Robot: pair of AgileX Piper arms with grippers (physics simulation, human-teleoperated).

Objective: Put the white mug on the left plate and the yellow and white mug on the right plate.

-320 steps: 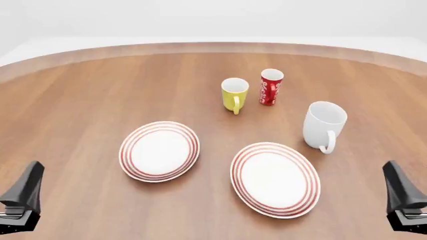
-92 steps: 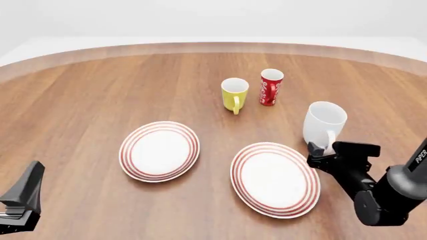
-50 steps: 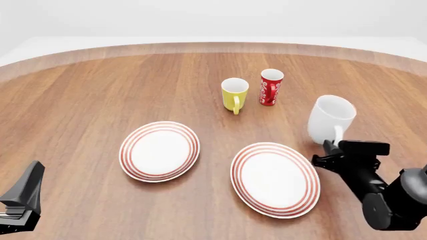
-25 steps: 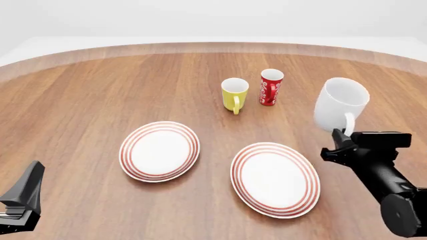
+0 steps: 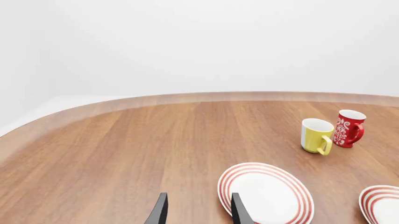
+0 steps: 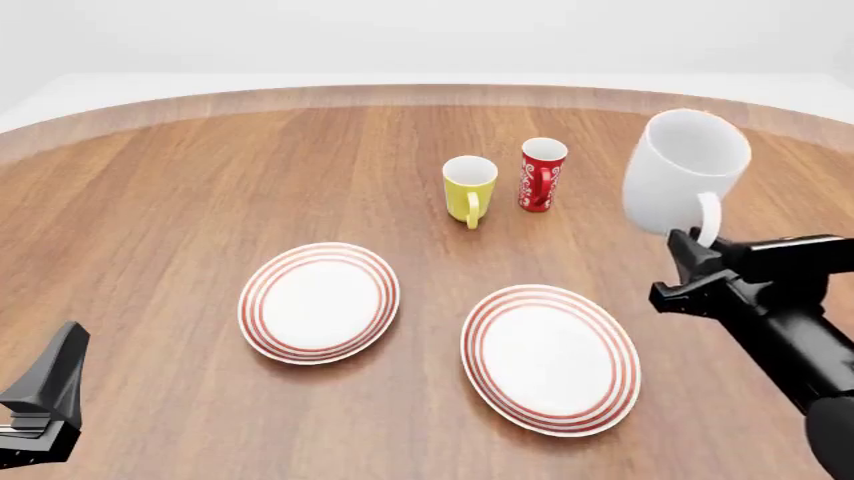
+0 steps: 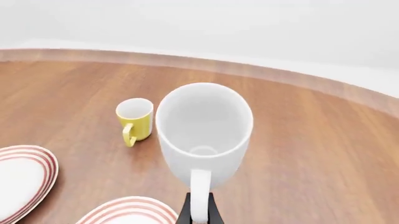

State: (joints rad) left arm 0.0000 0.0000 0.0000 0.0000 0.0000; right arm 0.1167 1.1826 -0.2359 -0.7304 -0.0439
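The right gripper (image 6: 697, 247) is clamped on the loop handle of the white mug (image 6: 682, 172), which hangs above the wooden table (image 6: 187, 190) at the far right, tilted with its mouth toward the camera. The yellow and white mug (image 6: 469, 188) stands upright far of centre, just left of a red cup (image 6: 541, 174). The left plate (image 6: 319, 301) and the right plate (image 6: 550, 358) lie near. The left gripper (image 5: 195, 212) rests at the near left, jaws apart.
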